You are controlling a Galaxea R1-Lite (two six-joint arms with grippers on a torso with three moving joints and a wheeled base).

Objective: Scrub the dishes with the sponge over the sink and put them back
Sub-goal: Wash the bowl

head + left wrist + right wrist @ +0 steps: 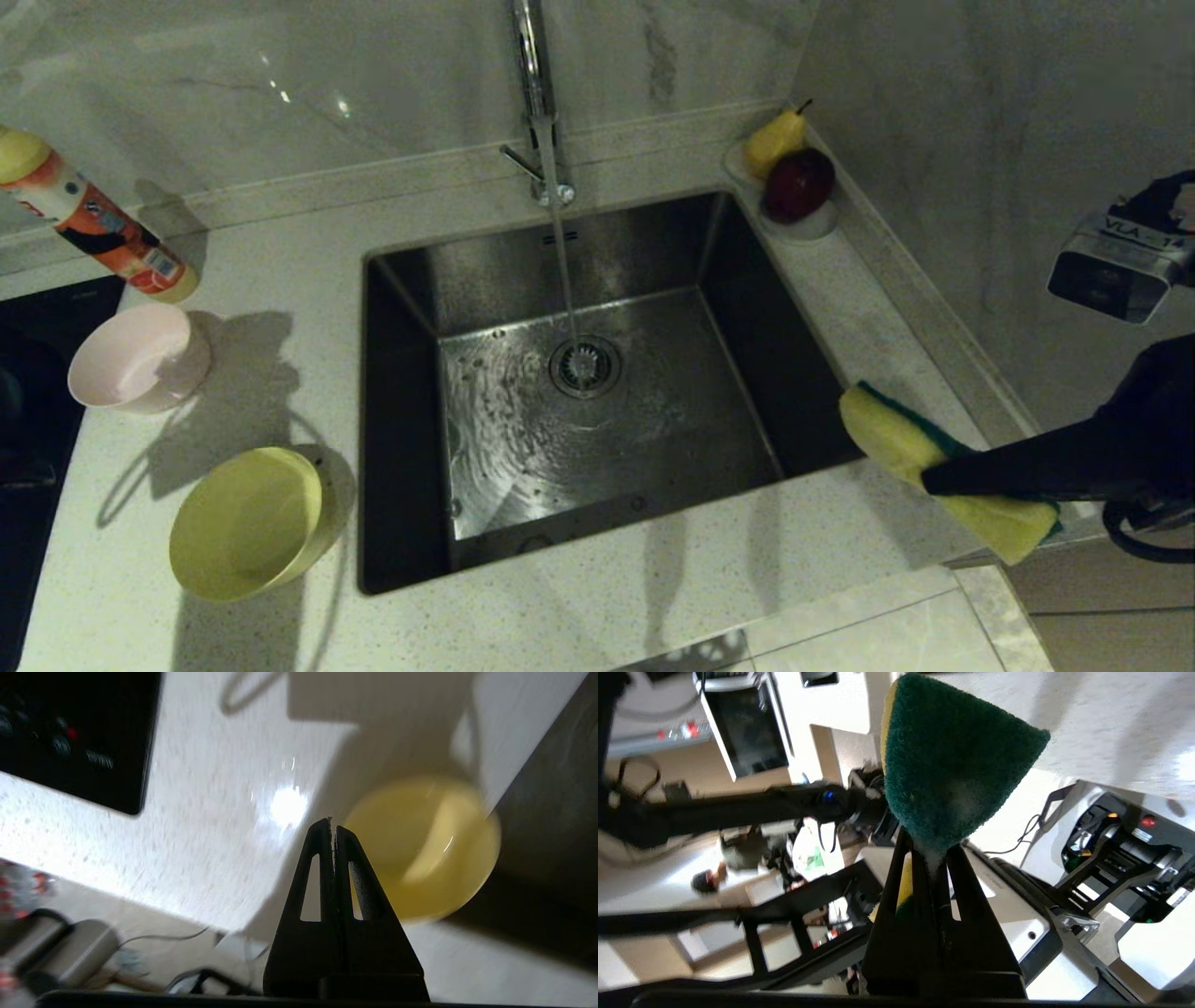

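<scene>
The sponge [943, 467] is clamped in the right gripper [934, 481] at the sink's [597, 392] right edge, while the yellow bowl [420, 849], left of the sink, lies just beside the left gripper's [332, 828] empty, closed fingers.

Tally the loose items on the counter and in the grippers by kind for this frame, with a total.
Bowls: 2, pink bowl and yellow bowl
Sponges: 1, sponge in the right gripper
Bottles: 1, bottle
Fruit: 2, pear and apple
Fruit dishes: 1, white dish
Total: 7
</scene>
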